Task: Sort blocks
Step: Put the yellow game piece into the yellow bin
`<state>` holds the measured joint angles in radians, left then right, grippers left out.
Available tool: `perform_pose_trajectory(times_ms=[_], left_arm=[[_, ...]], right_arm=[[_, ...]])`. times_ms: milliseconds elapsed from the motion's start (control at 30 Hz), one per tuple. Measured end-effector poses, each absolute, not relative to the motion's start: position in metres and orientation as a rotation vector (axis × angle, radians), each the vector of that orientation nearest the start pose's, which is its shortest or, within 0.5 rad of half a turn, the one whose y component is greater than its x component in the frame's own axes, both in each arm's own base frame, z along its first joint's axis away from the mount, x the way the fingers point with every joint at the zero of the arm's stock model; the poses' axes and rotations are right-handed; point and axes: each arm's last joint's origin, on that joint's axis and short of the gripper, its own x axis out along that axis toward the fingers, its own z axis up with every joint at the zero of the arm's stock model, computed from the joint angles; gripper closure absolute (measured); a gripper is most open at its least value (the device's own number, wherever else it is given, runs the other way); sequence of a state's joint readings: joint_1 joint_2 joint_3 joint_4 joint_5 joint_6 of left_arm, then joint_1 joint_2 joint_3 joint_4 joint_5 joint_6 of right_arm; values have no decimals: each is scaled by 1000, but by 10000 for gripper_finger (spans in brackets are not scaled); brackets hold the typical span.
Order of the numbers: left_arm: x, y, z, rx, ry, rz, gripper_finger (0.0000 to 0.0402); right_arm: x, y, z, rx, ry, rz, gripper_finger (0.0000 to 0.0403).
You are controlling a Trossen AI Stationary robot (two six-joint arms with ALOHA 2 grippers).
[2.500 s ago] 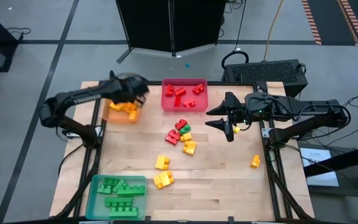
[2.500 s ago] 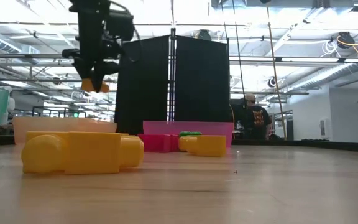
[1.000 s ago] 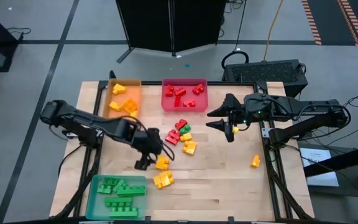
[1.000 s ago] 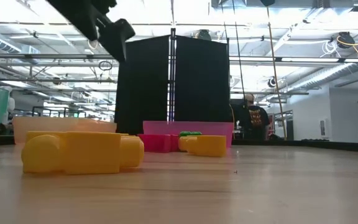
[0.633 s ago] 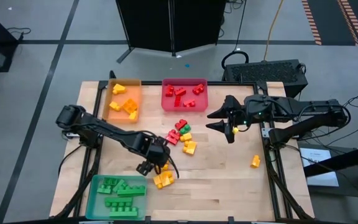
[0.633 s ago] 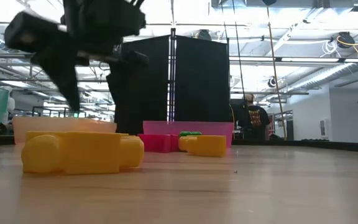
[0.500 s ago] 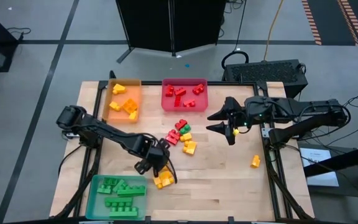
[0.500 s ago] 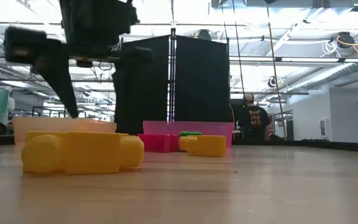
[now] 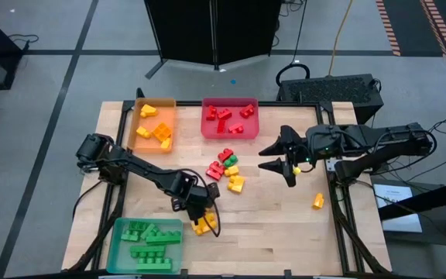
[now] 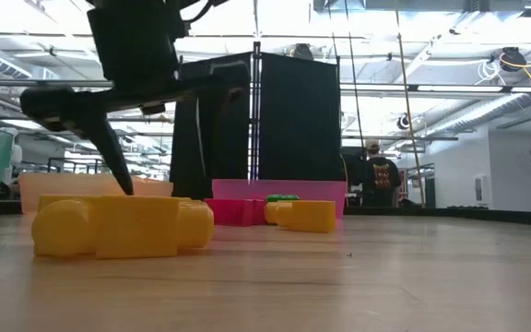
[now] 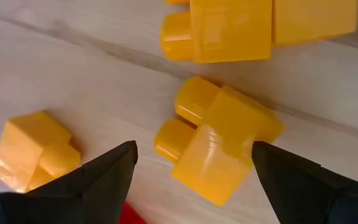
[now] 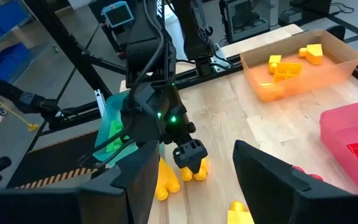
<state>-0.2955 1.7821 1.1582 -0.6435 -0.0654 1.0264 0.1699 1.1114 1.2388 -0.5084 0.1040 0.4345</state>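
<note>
Over the yellow blocks point(image 9: 203, 225) near the table's point(image 9: 285, 225) front edge, the left gripper point(image 9: 200, 208) is pointing down with its fingers point(image 11: 98, 177) spread wide and nothing pinched. In the left wrist view a two-stud yellow brick point(image 11: 219, 146) is lying flat on the wood between the two fingertips, apart from both; a second yellow block point(image 11: 33, 149) is sitting just outside one finger, and a bigger yellow one point(image 11: 241, 28) is lying just beyond the fingertips. In the low view the spread fingers are hanging just above the big yellow brick point(image 10: 123, 226) in the foreground.

Right gripper point(image 9: 283, 159) is hovering above the table's right half, fingers point(image 12: 272, 177) parted and empty. Just left of it a mixed cluster of red, green and yellow blocks point(image 9: 224, 167) is sitting mid-table; a lone yellow block point(image 9: 317, 201) is lying closer to the front, by the right edge.

Beyond the left gripper, toward the table's far side, the orange tray point(image 9: 153, 128) is holding yellow blocks, and the red tray point(image 9: 230, 102) beside it is holding red ones. The teal tray point(image 9: 145, 244) with green blocks is sitting just beside the left gripper at the front-left corner.

A person point(image 10: 373, 180) is standing in the room behind the table.
</note>
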Motion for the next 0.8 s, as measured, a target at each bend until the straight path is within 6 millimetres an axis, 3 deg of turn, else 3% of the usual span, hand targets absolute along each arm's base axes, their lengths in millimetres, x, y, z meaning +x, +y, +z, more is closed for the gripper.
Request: perform_pose_trajectory(times_ms=[100,267,600,800], left_arm=[[323,-96,175,1125,1071,-830,71],[323,-96,180,1305,1124,-796,71],[320,-92,183,1325,1159,-849,71],[320,-80,178,1309,1190,-845,71]], right_arm=[[225,37,395,375,386,-13,202],[224,37,394,373,398,-12,202],[224,37,393,367,406,-13,202],[224,37,393,367,406,-13,202]])
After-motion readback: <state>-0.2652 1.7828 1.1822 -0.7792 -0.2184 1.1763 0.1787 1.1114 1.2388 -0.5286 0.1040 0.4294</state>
